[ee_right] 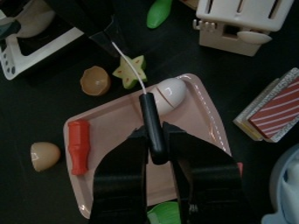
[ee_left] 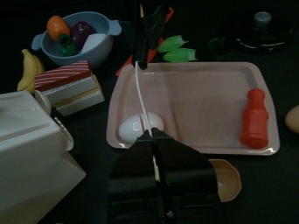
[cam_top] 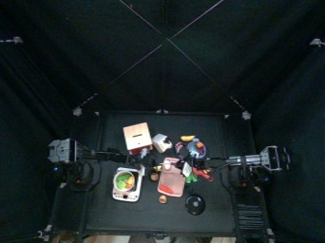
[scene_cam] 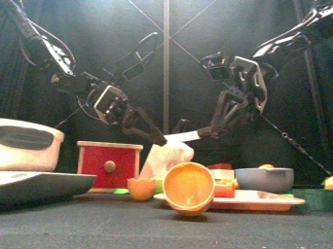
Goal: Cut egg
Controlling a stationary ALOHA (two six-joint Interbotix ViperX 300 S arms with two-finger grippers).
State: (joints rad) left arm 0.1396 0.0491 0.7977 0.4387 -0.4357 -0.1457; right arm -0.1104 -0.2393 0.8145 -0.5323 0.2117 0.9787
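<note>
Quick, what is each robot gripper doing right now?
Left gripper: closed on the knife, above the pink tray.
Right gripper: closed on the knife, blade above the egg.

Both arms are matte black, built of jointed blocky segments with thin black cables looping along them. In the front view the left arm (scene_cam: 111, 97) hangs at about ten o'clock and the right arm (scene_cam: 240, 88) at about two o'clock, each with glossy highlights on rounded housings. The left gripper (ee_left: 158, 162) ends in flat, squared black plates; the right gripper (ee_right: 163, 171) looks the same, perhaps with ribbed inner faces, though it's dim.
</note>
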